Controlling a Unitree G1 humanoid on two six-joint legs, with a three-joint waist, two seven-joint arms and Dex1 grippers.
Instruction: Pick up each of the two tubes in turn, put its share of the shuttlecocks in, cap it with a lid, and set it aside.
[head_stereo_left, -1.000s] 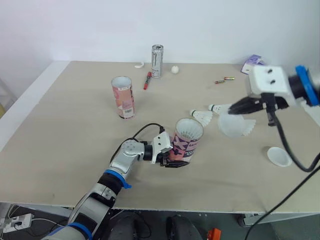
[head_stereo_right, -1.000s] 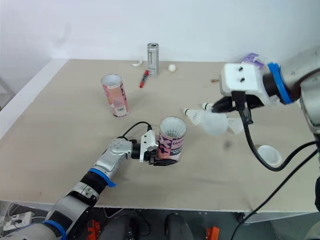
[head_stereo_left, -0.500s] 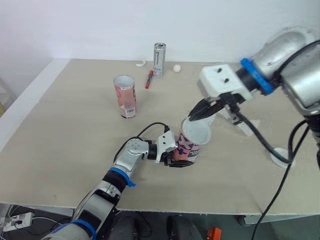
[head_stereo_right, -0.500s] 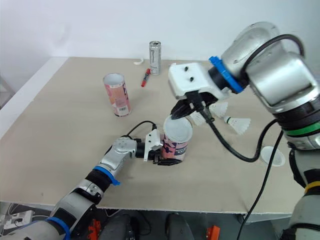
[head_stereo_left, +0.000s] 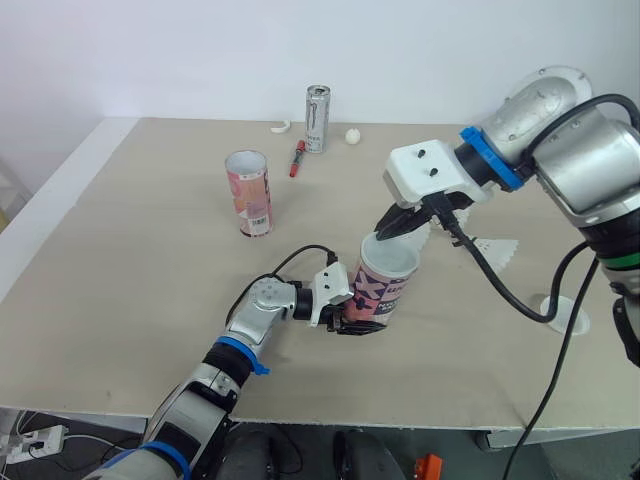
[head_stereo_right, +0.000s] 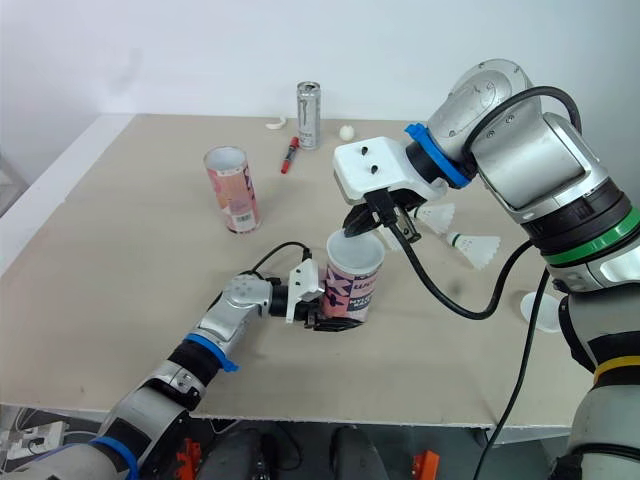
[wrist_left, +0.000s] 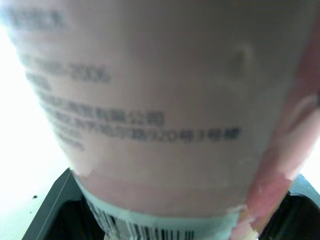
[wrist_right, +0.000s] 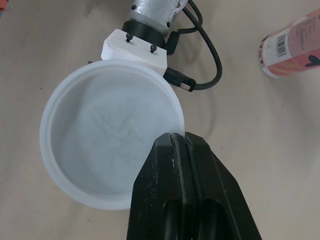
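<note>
My left gripper (head_stereo_left: 352, 320) is shut on the base of a pink tube (head_stereo_left: 380, 292), which stands upright near the table's middle front; its label shows close up in the left wrist view (wrist_left: 165, 115). A translucent white lid (head_stereo_left: 389, 257) rests on the tube's mouth. My right gripper (head_stereo_left: 384, 230) is shut on the lid's rim (wrist_right: 110, 132), with its fingers (wrist_right: 175, 165) pressed together. The second pink tube (head_stereo_left: 248, 193) stands open at the back left. Three shuttlecocks (head_stereo_right: 478, 248) (head_stereo_right: 434, 214) lie right of the held tube. A second lid (head_stereo_right: 538, 308) lies at the far right.
A silver can (head_stereo_left: 316, 120), a red marker (head_stereo_left: 296, 159), a small white ball (head_stereo_left: 352, 137) and a white scrap (head_stereo_left: 279, 128) sit along the table's far edge. Cables run from both wrists. The table's left edge (head_stereo_left: 50, 215) borders open bare surface.
My right gripper carried the lid leftwards from above the shuttlecocks onto the held tube's mouth. The left gripper kept its hold on the tube; the camera shifted slightly.
</note>
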